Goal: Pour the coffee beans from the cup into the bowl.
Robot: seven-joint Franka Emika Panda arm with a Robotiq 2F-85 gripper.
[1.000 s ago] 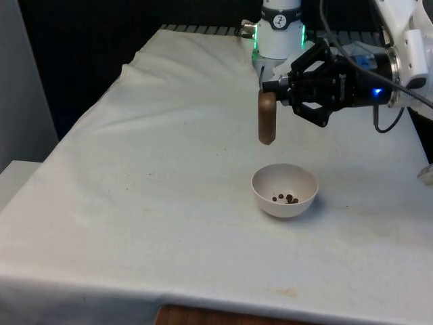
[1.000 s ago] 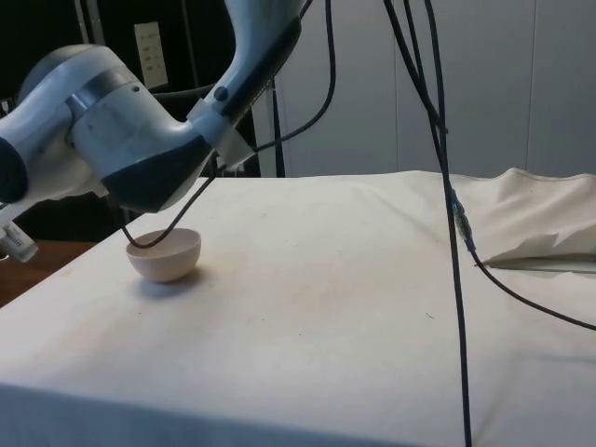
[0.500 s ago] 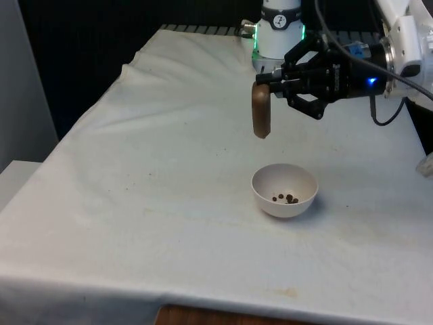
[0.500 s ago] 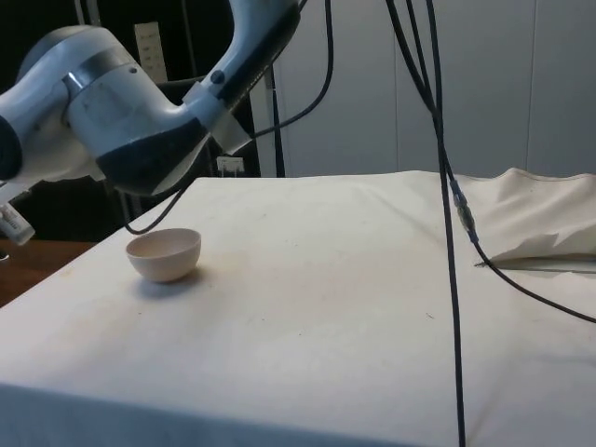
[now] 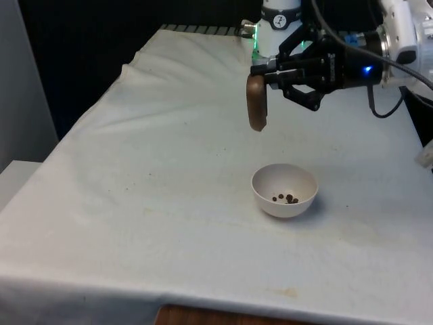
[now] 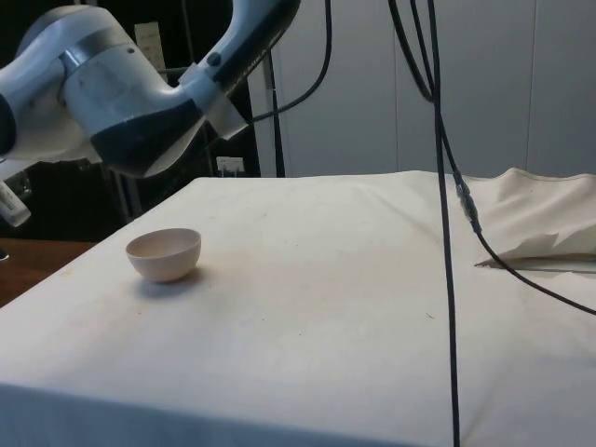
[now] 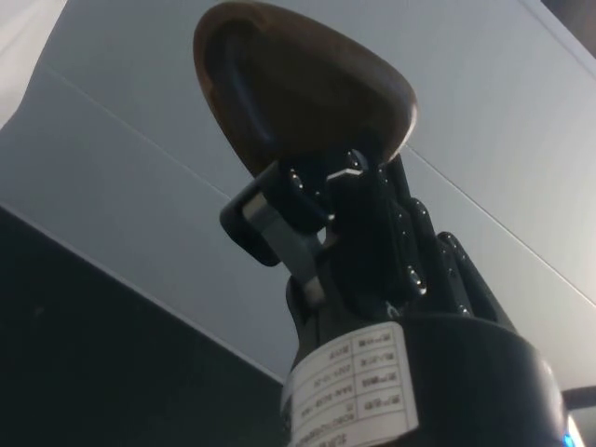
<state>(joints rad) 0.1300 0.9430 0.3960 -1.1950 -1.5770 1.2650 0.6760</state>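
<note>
A brown wooden cup (image 5: pixel 256 102) hangs on its side, mouth facing sideways, well above the cloth. My gripper (image 5: pixel 268 74) lies sideways and is shut on the cup's rim. In the wrist view the same cup (image 7: pixel 307 93) shows its dark hollow, pinched between the black fingers (image 7: pixel 279 219). A white bowl (image 5: pixel 285 190) sits on the cloth below and toward the front view's right of the cup, with a few dark coffee beans (image 5: pixel 287 198) at its bottom. The side view has that bowl (image 6: pixel 164 254) at the near left, under the arm's white and black body (image 6: pixel 112 102).
The white cloth (image 5: pixel 169 169) is rumpled at its far left corner. Black cables (image 6: pixel 442 140) hang down across the side view. A folded ridge of cloth (image 6: pixel 540 247) lies at the table's right in that view.
The gripper has risen with the cup and shifted a little toward the front view's left, away from the bowl. The beans in the bowl lie as before.
</note>
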